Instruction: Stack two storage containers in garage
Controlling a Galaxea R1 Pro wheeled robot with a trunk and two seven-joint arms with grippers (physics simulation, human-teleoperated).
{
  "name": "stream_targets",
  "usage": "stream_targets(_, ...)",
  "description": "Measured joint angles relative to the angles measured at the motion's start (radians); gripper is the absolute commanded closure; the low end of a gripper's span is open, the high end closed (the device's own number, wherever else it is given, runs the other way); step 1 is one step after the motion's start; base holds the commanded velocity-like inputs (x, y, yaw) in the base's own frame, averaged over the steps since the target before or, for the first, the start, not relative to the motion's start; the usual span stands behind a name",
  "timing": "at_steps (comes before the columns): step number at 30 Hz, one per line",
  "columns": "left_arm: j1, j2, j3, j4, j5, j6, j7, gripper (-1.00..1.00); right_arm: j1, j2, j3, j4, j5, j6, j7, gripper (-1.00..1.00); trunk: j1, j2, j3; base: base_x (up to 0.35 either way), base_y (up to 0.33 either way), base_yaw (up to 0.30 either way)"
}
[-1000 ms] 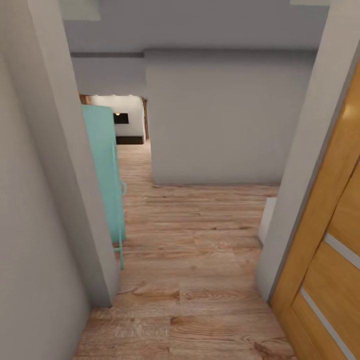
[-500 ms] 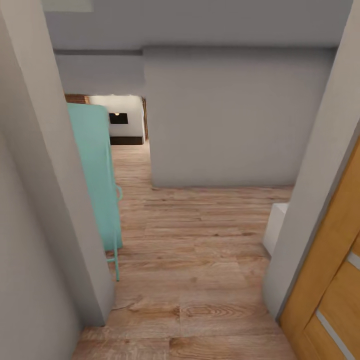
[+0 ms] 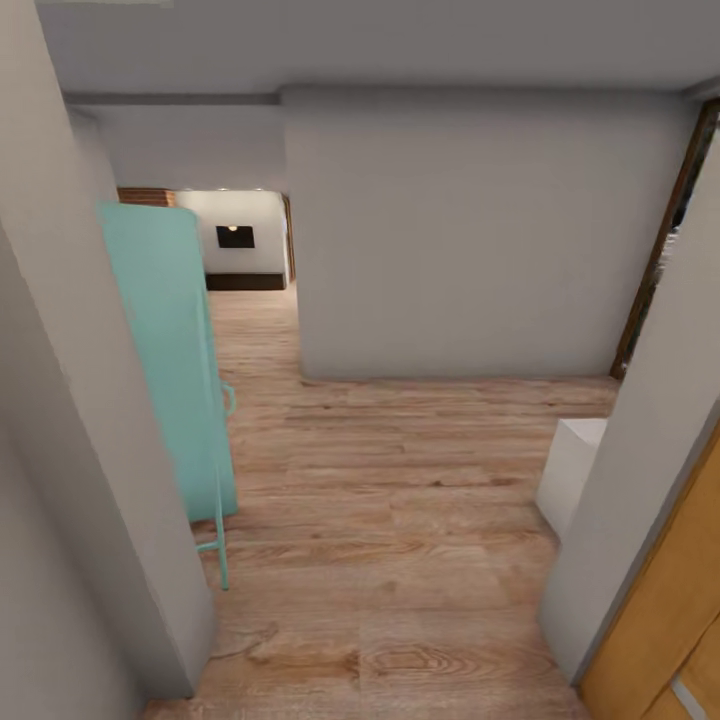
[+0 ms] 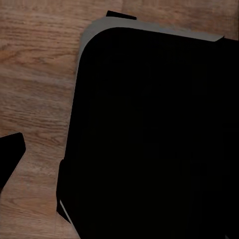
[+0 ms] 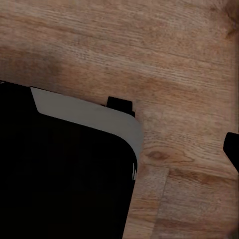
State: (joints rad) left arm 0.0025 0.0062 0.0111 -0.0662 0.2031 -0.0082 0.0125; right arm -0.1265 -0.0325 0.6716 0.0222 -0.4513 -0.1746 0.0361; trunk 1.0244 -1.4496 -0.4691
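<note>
Hallway, light wood-plank floor (image 3: 400, 520), knotty grain, boards running across the head view. Pale grey matte walls close on both sides; grey block wall (image 3: 470, 230) ahead, flat and unmarked. Teal panel (image 3: 165, 350) with thin teal frame and small loop handle, smooth finish, standing against the left wall edge. White boxy corner (image 3: 572, 470) low at right, partly hidden behind the near grey wall. Orange-wood door (image 3: 665, 630) at lower right, glossy, one pale stripe just visible at the bottom edge. Dark-framed opening (image 3: 665, 240) at far right.

Far down the corridor: the living room (image 3: 240, 240), seen through an opening — white wall, small black rectangle on it, long dark low strip at its foot, sliver of red brick at the left. Storage containers not seen in these views.

Left wrist view: large black rounded-corner body with thin grey rim (image 4: 149, 134) over wood planks; dark wedge at one edge. Right wrist view: same kind of black body, grey rounded rim (image 5: 84, 112), small black tab beside it, wood grain with a knot beneath. Fingers not made out in either; open or closed, cannot tell.

Versus a second ago: whole head view shifted, camera moved. Less orange door in frame, more teal panel and white corner, dark-framed opening newly in view at right.
</note>
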Motion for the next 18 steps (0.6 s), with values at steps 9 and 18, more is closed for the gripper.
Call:
stream_targets(9,0.000,-0.001,-0.001,0.000,0.000,0.004,0.000,-1.00,0.000,0.000,0.005,0.000,0.006,-0.004,0.001,-1.00,0.000,0.000,0.000,0.322,0.000,0.000)
stream_targets(18,0.000,-0.001,-0.001,0.000,0.000,0.000,0.000,-1.00,0.000,-0.002,-0.003,0.000,-0.003,-0.007,0.001,-1.00,0.000,0.000,0.000,0.322,0.000,0.000)
